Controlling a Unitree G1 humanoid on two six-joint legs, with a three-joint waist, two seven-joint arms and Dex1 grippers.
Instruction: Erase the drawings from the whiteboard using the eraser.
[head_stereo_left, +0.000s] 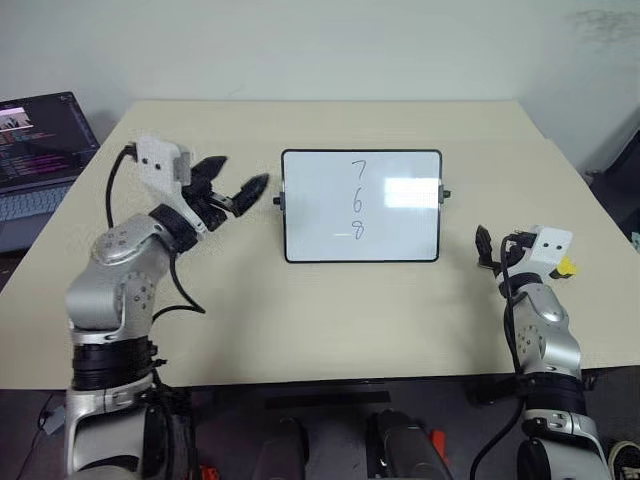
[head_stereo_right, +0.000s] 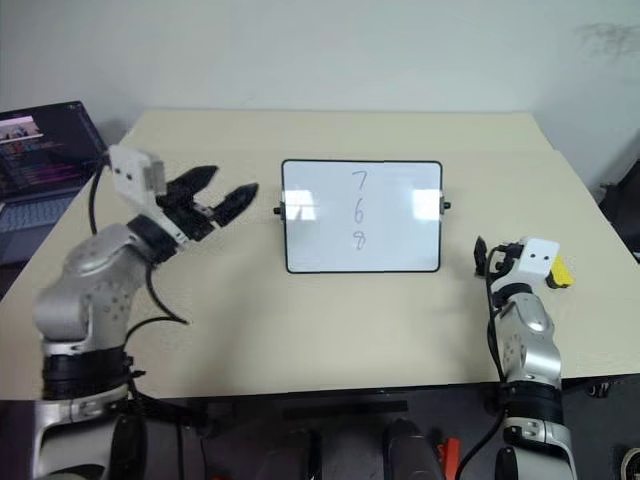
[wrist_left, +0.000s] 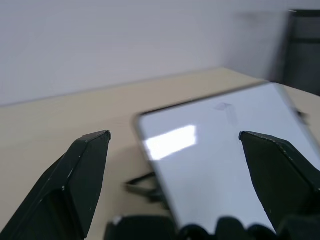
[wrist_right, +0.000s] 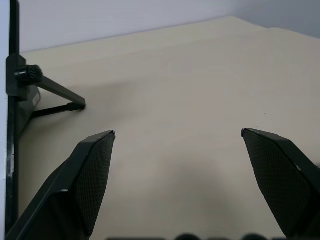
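On beige counter (head_stereo_left: 300, 320), whiteboard (head_stereo_left: 361, 206) stands near centre, propped tilted on rear stand, black knobs at sides. Drawings (head_stereo_left: 357, 198): digits 7, 6, 8 in vertical column, unerased. Left gripper (head_stereo_left: 232, 184) raised above counter just left of whiteboard, fingers spread, empty, pointing toward board's left edge. Right gripper (wrist_right: 177, 145) low over counter right of whiteboard, fingers spread wide, nothing between them. Eraser (head_stereo_right: 561, 272), yellow block, on counter just beside right wrist, outer side. Laptop (head_stereo_left: 40, 150) at far left, screen lit.
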